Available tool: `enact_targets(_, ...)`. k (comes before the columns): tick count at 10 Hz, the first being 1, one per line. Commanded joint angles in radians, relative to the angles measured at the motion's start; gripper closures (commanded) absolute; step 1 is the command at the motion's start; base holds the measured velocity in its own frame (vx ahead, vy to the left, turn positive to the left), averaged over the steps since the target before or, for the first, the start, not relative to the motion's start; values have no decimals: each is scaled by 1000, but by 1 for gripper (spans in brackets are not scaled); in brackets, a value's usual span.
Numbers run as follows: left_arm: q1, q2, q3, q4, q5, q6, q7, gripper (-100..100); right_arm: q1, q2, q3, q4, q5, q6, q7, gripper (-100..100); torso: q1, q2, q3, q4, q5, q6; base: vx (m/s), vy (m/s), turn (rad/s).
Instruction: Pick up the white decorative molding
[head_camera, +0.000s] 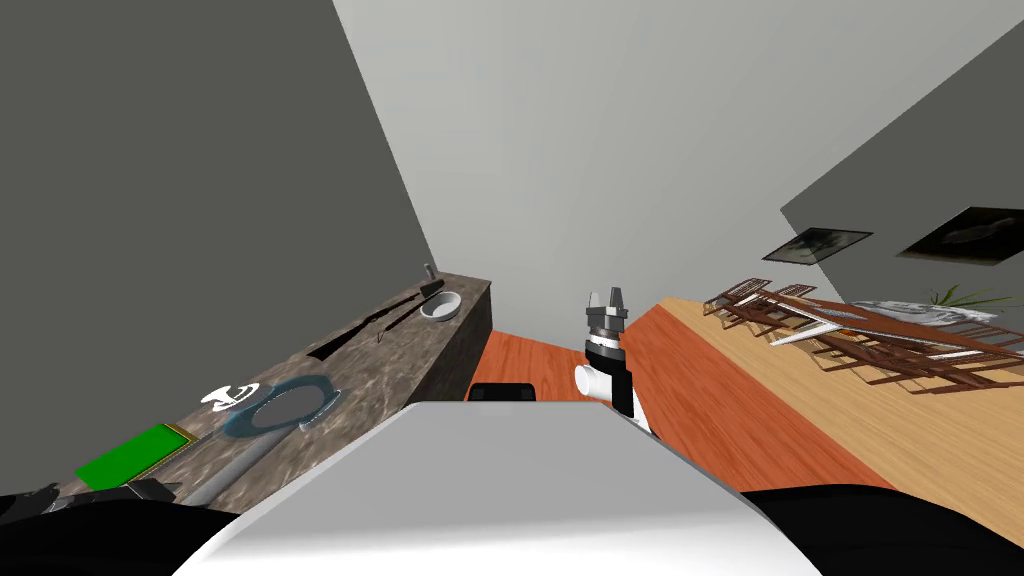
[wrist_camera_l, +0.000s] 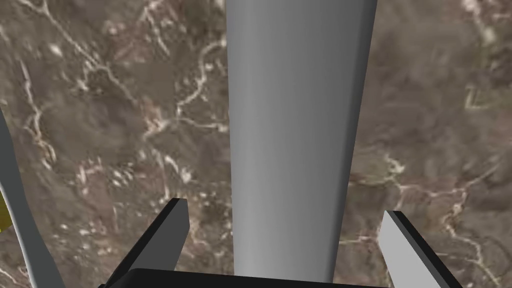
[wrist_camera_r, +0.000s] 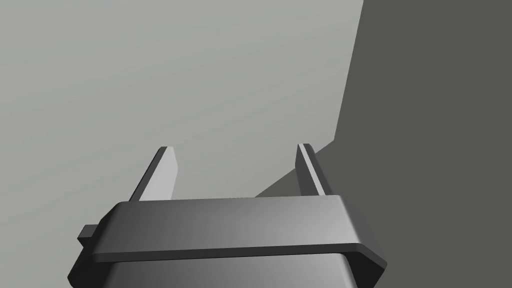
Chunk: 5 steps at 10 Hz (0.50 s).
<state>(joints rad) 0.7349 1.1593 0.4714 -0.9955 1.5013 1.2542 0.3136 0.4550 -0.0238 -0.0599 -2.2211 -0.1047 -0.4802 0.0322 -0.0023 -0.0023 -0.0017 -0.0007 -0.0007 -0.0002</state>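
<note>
My left gripper (wrist_camera_l: 285, 207): fingers (wrist_camera_l: 167, 235) spread wide, one each side of a grey bar, gap on both sides, nothing gripped. Molding: white scrolled ornament, flat on brown veined marble counter (wrist_camera_l: 100, 125). Counter at left of scene, molding at its near end. Green mat (head_camera: 130, 457) just left of molding, blue ring-shaped dish (head_camera: 285, 405) just right of it. My right gripper (head_camera: 606, 305) raised at centre, fingers apart, empty. Judgement: reaching the molding, closing and lifting remain.

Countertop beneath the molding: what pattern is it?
Brown marbled countertop with pale veins; best in left wrist view.
</note>
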Motion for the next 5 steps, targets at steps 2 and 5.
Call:
enact_targets(2,-14,-14,-29,-21,-11,-23,51,-100,0,0,0,0,0,0,0,0,1,4,2,1,0,1,-68,24,-124)
enact_targets(5,-28,-27,-59,-42,-22,-47,101,-100,0,0,0,0,0,0,0,0,2,9,5,2,1,0,-93,33,-75)
